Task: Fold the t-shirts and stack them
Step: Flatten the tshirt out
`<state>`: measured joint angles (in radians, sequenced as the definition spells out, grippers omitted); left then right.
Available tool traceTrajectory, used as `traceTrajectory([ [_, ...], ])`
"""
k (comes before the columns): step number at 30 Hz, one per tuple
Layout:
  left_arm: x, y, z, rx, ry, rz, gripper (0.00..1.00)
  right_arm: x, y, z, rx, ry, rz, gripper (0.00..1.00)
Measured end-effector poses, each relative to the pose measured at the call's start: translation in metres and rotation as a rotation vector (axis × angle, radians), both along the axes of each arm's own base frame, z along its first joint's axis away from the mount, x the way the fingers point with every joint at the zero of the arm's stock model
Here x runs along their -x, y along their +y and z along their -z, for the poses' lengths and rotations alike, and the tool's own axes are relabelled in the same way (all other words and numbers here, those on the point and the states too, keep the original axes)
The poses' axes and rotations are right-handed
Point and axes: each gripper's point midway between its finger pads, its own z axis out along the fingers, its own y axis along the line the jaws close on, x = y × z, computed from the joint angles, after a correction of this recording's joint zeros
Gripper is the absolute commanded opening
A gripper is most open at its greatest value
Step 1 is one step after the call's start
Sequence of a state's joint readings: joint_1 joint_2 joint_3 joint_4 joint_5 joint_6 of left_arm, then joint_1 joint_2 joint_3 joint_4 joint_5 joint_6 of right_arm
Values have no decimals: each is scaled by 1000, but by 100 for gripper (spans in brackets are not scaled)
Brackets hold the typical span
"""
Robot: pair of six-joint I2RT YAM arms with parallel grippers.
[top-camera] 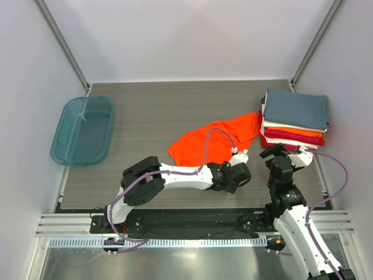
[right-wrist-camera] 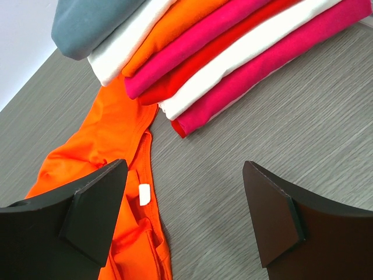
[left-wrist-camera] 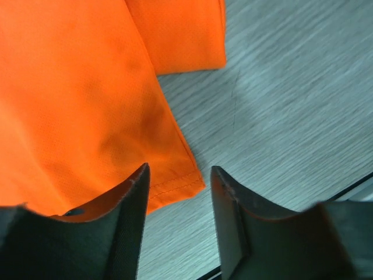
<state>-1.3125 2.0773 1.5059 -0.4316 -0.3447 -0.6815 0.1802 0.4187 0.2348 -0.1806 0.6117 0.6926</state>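
Note:
A bright orange t-shirt (top-camera: 215,143) lies crumpled and unfolded at the table's middle right. Its upper end touches a stack of folded t-shirts (top-camera: 294,116), slate blue-grey on top, then white, orange, crimson and red layers. My left gripper (top-camera: 243,170) is open and empty at the shirt's near hem. In the left wrist view (left-wrist-camera: 179,169) a hem corner of the orange shirt (left-wrist-camera: 87,93) lies between the jaws. My right gripper (top-camera: 273,154) is open and empty just in front of the stack. The right wrist view (right-wrist-camera: 185,165) shows the orange collar with its white label (right-wrist-camera: 144,194) beside the left finger, and the stack (right-wrist-camera: 233,52) beyond.
A translucent teal plastic tub (top-camera: 83,129) sits at the table's left edge. Grey walls and metal frame posts close in the back and both sides. The table's near edge runs close behind both grippers.

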Motion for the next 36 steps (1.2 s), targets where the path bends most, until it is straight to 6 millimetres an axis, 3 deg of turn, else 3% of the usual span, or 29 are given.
traceTrajectory([
  [5, 12, 5, 11, 3, 42, -1, 40, 0, -1, 0, 0, 0, 6, 86],
  [8, 21, 3, 12, 14, 55, 2, 19, 0, -1, 0, -1, -1, 8, 87],
  [9, 23, 3, 12, 15, 56, 2, 0, 0, -1, 0, -2, -1, 9, 86],
  [12, 25, 5, 12, 7, 53, -14, 0, 0, -1, 0, -4, -2, 9, 86],
  [15, 22, 20, 8, -30, 32, -51, 0, 0, 0, 1, -7, 0, 6, 86],
  [17, 20, 41, -2, -46, 17, -72, 0, -1, 1, 3, -7, 12, -1, 86],
  [19, 17, 71, -25, -40, 7, -99, 0, -2, 4, 8, -4, 33, -19, 86],
  [22, -5, 113, -87, 86, -26, -183, 0, -6, 9, 17, 0, 73, -49, 84],
  [25, -39, 171, -152, 259, -92, -329, 0, -9, 15, 27, 2, 121, -83, 84],
  [28, -60, 233, -191, 359, -175, -485, 0, -15, 24, 31, -3, 169, -133, 84],
  [31, -55, 278, -196, 372, -209, -570, 0, -26, 37, 24, -27, 184, -190, 77],
  [36, -46, 334, -174, 281, -217, -714, 0, -54, 58, 0, -73, 175, -270, 70],
])
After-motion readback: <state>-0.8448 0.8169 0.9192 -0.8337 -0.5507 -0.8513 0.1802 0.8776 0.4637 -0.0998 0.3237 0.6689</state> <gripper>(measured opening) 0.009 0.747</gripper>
